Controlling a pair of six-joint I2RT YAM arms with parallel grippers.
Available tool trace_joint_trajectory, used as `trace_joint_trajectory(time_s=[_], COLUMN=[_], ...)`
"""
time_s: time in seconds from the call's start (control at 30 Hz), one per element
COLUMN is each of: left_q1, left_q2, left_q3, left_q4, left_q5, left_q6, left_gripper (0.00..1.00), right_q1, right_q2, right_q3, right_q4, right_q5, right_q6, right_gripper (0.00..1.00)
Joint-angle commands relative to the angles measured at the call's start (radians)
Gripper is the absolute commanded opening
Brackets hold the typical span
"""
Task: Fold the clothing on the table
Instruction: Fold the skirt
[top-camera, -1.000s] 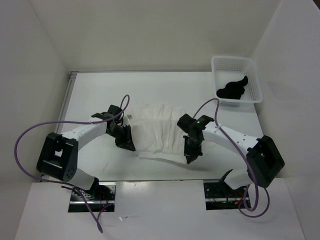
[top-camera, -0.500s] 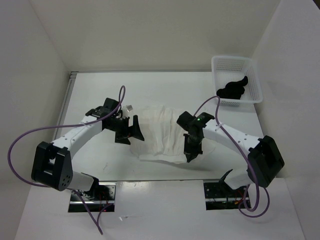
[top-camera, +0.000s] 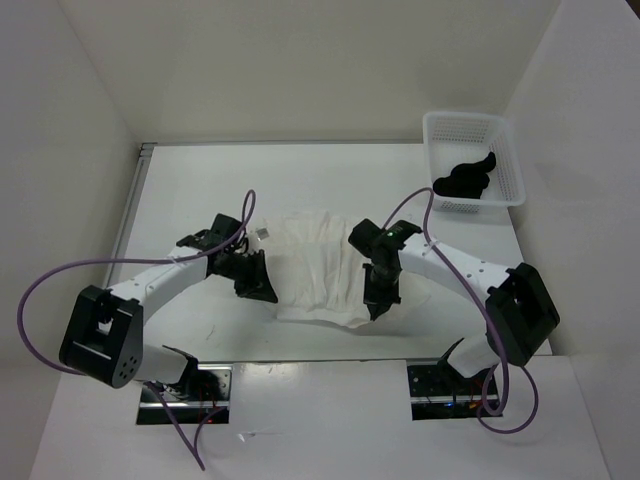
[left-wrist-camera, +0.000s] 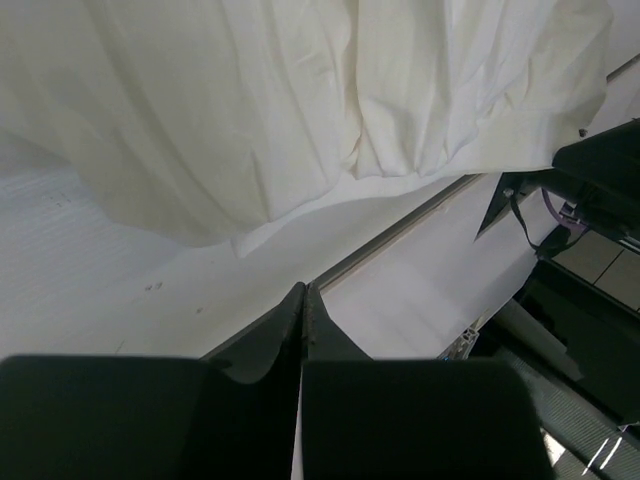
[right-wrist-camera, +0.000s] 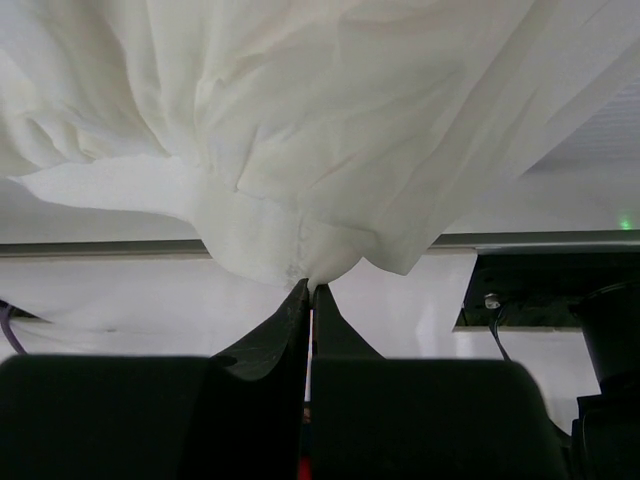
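The white wrinkly clothing (top-camera: 312, 265) lies bunched in the middle of the table (top-camera: 330, 180). My left gripper (top-camera: 262, 292) sits at the garment's near left edge, shut. In the left wrist view its closed tips (left-wrist-camera: 303, 290) hold nothing, and the clothing (left-wrist-camera: 300, 100) hangs just beyond them. My right gripper (top-camera: 375, 306) is at the near right side of the garment. In the right wrist view it (right-wrist-camera: 310, 286) is shut on a pinch of the clothing (right-wrist-camera: 300, 120), and the cloth drapes upward from the tips.
A white mesh basket (top-camera: 472, 160) stands at the back right corner with a small black item (top-camera: 463, 178) inside. Purple cables loop from both arms. The table's near edge (top-camera: 320, 362) runs just in front of the grippers, and white walls close in three sides.
My left gripper opened wide and swung up, then came back to the garment's near left edge and shut. My right gripper shifted slightly left, still holding the cloth.
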Motion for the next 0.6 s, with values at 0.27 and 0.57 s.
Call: trace_joint_trajectory(time_s=[0.27, 0.57], left_q1=[-0.023, -0.023], left_q2=[-0.051, -0.011], left_q3=[-0.13, -0.233], left_q4=[0.119, 0.237], left_q5=[-0.04, -0.065], left_q6=[-0.11, -0.181], left_gripper=[0.33, 0.4], right_q1=[0.007, 0.016], right_q2=[-0.002, -0.02], right_q3=[0.055, 0.046], right_q4=[0.022, 0.022], right_q5=[0.045, 0.045], right_q6=[-0.007, 0.011], right_gripper=[0.0, 0.0])
